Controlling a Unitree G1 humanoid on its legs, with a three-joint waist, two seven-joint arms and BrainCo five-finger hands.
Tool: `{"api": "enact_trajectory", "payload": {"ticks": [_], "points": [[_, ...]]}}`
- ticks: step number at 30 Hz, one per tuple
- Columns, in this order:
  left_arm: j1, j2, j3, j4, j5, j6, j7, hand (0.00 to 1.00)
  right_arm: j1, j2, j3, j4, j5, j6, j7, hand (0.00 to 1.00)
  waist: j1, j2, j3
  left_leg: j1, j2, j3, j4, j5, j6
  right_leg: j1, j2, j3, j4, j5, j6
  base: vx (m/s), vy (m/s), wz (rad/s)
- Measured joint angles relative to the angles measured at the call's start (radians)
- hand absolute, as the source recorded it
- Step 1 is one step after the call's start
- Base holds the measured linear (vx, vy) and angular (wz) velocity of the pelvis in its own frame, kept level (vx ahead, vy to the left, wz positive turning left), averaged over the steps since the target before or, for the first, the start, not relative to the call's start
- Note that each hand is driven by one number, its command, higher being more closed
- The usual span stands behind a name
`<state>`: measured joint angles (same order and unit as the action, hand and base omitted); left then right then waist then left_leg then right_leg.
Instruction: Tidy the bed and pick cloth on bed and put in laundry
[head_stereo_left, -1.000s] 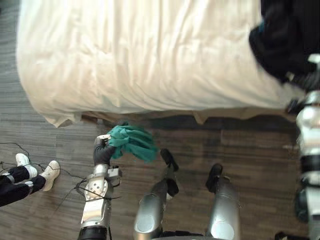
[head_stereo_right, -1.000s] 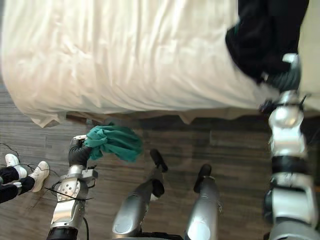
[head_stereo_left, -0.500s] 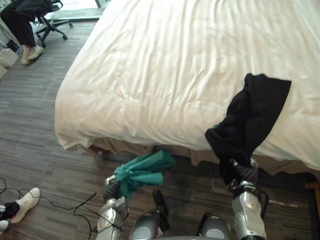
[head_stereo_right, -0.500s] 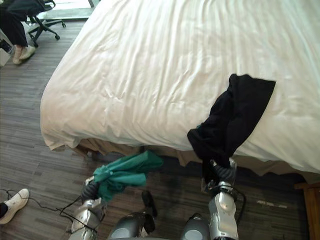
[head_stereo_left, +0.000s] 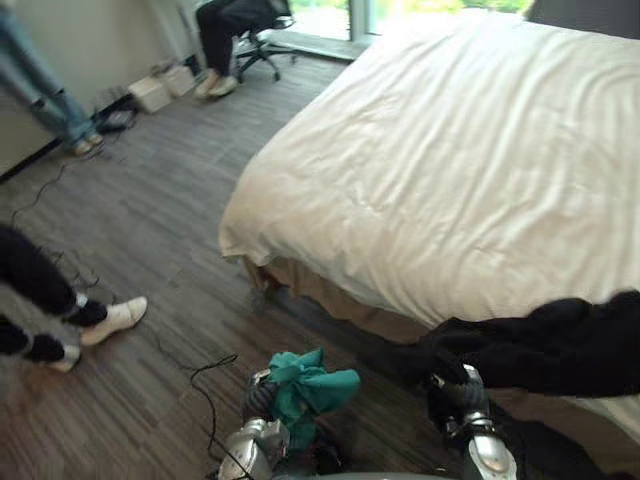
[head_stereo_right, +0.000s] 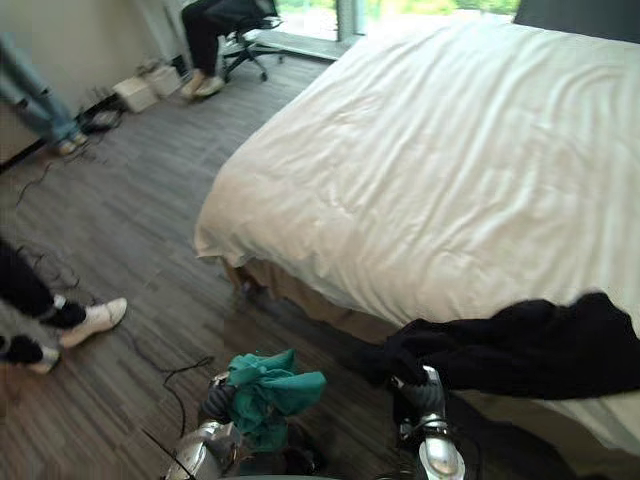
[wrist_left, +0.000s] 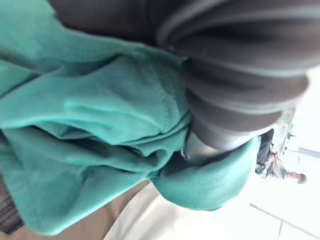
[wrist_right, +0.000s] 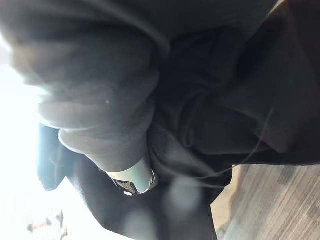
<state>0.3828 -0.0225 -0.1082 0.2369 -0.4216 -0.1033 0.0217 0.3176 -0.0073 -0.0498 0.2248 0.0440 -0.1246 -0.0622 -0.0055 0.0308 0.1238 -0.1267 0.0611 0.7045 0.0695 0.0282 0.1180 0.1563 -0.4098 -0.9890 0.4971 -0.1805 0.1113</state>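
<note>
The left robot hand (head_stereo_left: 262, 402) is clenched on a green cloth (head_stereo_left: 312, 388) – in its wrist view the fabric bunches in thick folds around a silver finger (wrist_left: 200, 149), with loose ends spilling past it. The bundle is carried low in front of the robot, clear of the floor (head_stereo_left: 150, 230) and just off the corner of the bed (head_stereo_left: 470, 180).

The right robot hand (head_stereo_left: 456, 398) is closed on a black cloth (head_stereo_left: 560, 345). Its wrist view shows a silver finger (wrist_right: 132, 177) sunk into dark gathered fabric. From that grip the garment trails out along the near edge of the bed, so most of it lies on the sheet while only the gathered end is in the hand.

Both pieces look light and limp, soft knit with no stiffness. They should be neither fragile nor slippery, but likely to sag, swing and unfold as they are carried. The green one is well bundled and should travel as it is. The black one is the harder of the two – held by one end, its long tail may drag over the mattress edge or catch underfoot, so a hold nearer its middle, or a high lift, would suit it better.

Further out, a person's white shoe (head_stereo_left: 112, 320) rests on the floor to the left.
</note>
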Motion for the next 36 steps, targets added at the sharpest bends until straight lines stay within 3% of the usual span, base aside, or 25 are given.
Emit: {"api": "enact_trajectory", "payload": {"ticks": [2,4,5,6,7,8,10,13,14,15,16,17,19,20,25,26,36], "points": [[0.0,0.002,0.0,-0.003,0.0,0.006,0.0,1.0,0.002,0.0,0.023,0.012,-0.022,0.006,0.0,1.0,0.006,-0.02,0.0,0.002,-0.038,-0.101,-0.005,0.003,0.019,0.017,-0.061,-0.032,0.133,0.043,-0.035,0.12,0.07,1.51],[-0.004,0.012,-0.01,-0.006,0.005,0.008,0.001,1.0,0.004,-0.006,0.059,0.055,-0.052,0.014,0.005,1.0,0.017,-0.032,0.001,0.002,-0.073,-0.202,-0.02,0.001,0.03,0.02,-0.106,-0.031,0.242,0.028,-0.027,0.13,0.015,1.78],[-0.005,0.018,-0.009,-0.007,0.018,0.008,0.002,1.0,0.0,-0.007,0.08,0.07,-0.056,0.023,0.013,1.0,0.025,-0.038,-0.002,0.005,-0.094,-0.269,-0.022,0.001,0.032,0.008,-0.116,-0.018,0.29,0.005,-0.045,0.12,0.007,1.93],[-0.002,0.023,-0.011,-0.007,0.036,0.009,0.005,1.0,0.001,-0.008,0.101,0.071,-0.058,0.027,0.022,1.0,0.023,-0.025,0.007,0.022,-0.114,-0.34,-0.024,0.001,0.029,-0.029,-0.097,0.078,0.304,-0.026,-0.095,0.08,0.021,1.67],[-0.001,0.023,-0.013,-0.007,0.043,0.01,0.005,1.0,0.004,-0.007,0.109,0.071,-0.058,0.027,0.024,1.0,0.019,-0.019,0.009,0.029,-0.119,-0.365,-0.024,0.002,0.028,-0.054,-0.076,0.143,0.298,-0.036,-0.1,0.07,0.039,1.81],[-0.001,0.025,-0.019,-0.013,0.054,0.01,0.006,1.0,0.016,-0.007,0.128,0.069,-0.056,0.029,0.023,1.0,0.018,-0.005,0.013,0.041,-0.14,-0.448,-0.029,0.009,0.019,-0.109,0.004,0.317,0.259,-0.062,-0.088,0.06,0.022,1.62],[-0.01,0.029,-0.035,-0.037,0.064,0.009,0.008,1.0,0.046,0.0,0.133,0.067,-0.054,0.041,0.02,1.0,0.004,-0.007,0.017,0.054,-0.18,-0.568,-0.049,0.019,0.004,-0.164,0.13,0.576,0.163,-0.1,-0.054,0.08,-0.034,2.29],[-0.011,0.02,-0.039,-0.033,0.08,0.007,0.016,1.0,0.083,-0.001,0.115,0.067,-0.046,0.057,0.007,1.0,-0.008,-0.001,0.034,0.076,-0.209,-0.634,-0.104,0.016,0.001,-0.24,0.306,0.91,0.038,-0.149,-0.001,0.08,-0.094,2.17],[-0.009,0.022,-0.037,-0.016,0.082,0.008,0.025,1.0,0.084,0.007,0.104,0.067,-0.037,0.059,-0.002,1.0,-0.009,-0.009,0.04,0.09,-0.221,-0.641,-0.127,-0.026,-0.069,-0.271,0.354,1.026,-0.021,-0.147,0.004,0.08,-0.078,1.8],[-0.011,0.032,-0.036,-0.011,0.082,0.007,0.026,1.0,0.085,0.031,0.101,0.064,-0.026,0.059,-0.004,1.0,-0.015,-0.05,0.048,0.062,-0.245,-0.641,-0.043,-0.02,-0.034,-0.282,0.327,1.067,-0.064,-0.136,0.0,0.16,-0.119,1.81],[-0.005,0.041,-0.039,-0.017,0.082,0.006,0.026,1.0,0.102,0.034,0.095,0.044,-0.011,0.053,-0.006,1.0,-0.025,-0.057,0.061,0.026,-0.251,-0.681,0.076,-0.026,0.048,-0.285,0.304,1.055,-0.056,-0.081,-0.004,0.19,-0.141,1.31],[-0.009,0.028,-0.036,0.026,0.081,0.015,0.029,1.0,0.087,0.033,0.096,0.08,-0.006,0.062,-0.006,1.0,-0.008,-0.064,0.072,0.065,-0.264,-0.697,0.073,-0.028,0.044,-0.261,0.281,1.041,-0.052,-0.072,-0.011,0.18,-0.14,0.95],[0.025,0.007,-0.039,0.027,0.08,0.022,0.028,1.0,0.089,0.025,0.099,0.072,-0.006,0.064,-0.002,1.0,0.022,-0.03,0.047,0.076,-0.25,-0.722,0.041,-0.028,0.034,-0.195,0.297,1.018,-0.163,-0.037,-0.017,0.08,-0.047,0.18],[0.027,0.004,-0.039,0.022,0.08,0.021,0.028,1.0,0.085,0.025,0.104,0.064,-0.006,0.061,-0.002,1.0,0.024,-0.029,0.046,0.078,-0.245,-0.721,0.027,-0.026,0.031,-0.186,0.3,1.018,-0.19,-0.027,-0.016,0.08,-0.034,-0.02],[0.03,0.008,-0.058,0.013,0.08,0.022,0.025,1.0,0.094,0.038,0.111,0.064,-0.006,0.058,0.002,1.0,0.023,-0.04,0.041,0.126,-0.236,-0.699,-0.022,-0.01,0.03,-0.13,0.303,1.014,-0.278,0.016,-0.017,0.1,-0.027,-0.02],[0.032,0.009,-0.098,0.008,0.079,0.033,0.002,1.0,0.14,0.035,0.108,0.065,-0.007,0.058,0.003,1.0,0.021,-0.005,-0.026,0.189,-0.15,-0.679,-0.156,0.036,-0.036,-0.092,0.371,0.98,-0.369,0.05,-0.064,0.0,0.0,0.0],[0.004,0.016,-0.121,0.019,0.059,0.041,0.003,1.0,0.135,0.031,0.1,0.082,-0.006,0.059,0.022,1.0,0.02,-0.002,-0.028,0.186,-0.147,-0.664,-0.164,0.032,-0.04,-0.093,0.373,0.989,-0.371,0.05,-0.064,0.0,-0.001,-0.04]]}}
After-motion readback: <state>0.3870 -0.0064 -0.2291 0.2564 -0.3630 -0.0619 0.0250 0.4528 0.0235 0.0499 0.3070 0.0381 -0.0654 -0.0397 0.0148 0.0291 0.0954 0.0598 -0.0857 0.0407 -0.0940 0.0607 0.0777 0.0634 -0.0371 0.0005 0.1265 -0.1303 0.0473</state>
